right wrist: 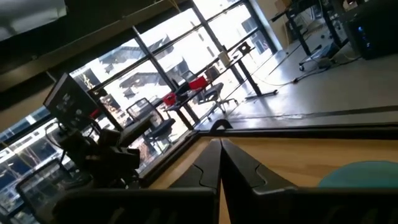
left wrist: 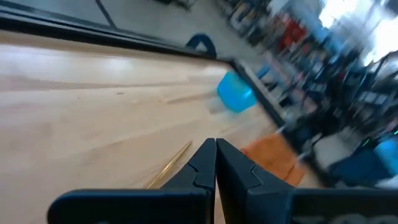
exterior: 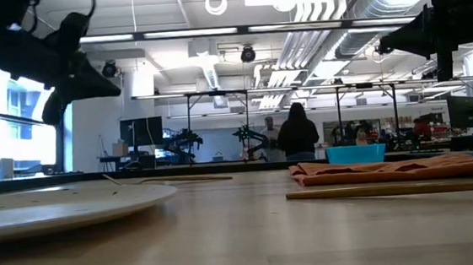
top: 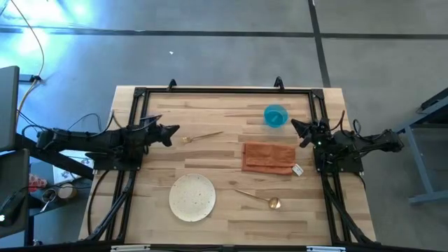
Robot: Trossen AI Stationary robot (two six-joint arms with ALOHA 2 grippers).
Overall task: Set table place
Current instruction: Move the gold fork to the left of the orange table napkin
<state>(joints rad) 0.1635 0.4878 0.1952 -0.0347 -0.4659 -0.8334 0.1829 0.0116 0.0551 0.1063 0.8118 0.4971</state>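
On the plank table (top: 224, 224), the speckled white plate (top: 192, 197) lies near the front, left of centre. The gold spoon (top: 260, 198) lies to its right. The folded rust-orange napkin (top: 268, 157) lies at centre right, and the small blue bowl (top: 275, 116) stands beyond it. The gold fork (top: 203, 136) lies left of centre. My left gripper (top: 175, 129) is shut and empty, above the table just left of the fork; it also shows in the left wrist view (left wrist: 216, 149). My right gripper (top: 295, 126) is shut and empty, beside the bowl; it also shows in the right wrist view (right wrist: 220, 149).
A black rail frame (top: 224, 91) borders the table. In the low view a person (exterior: 297, 132) stands far off in the room behind the table. Bare wood lies between the plate and the fork.
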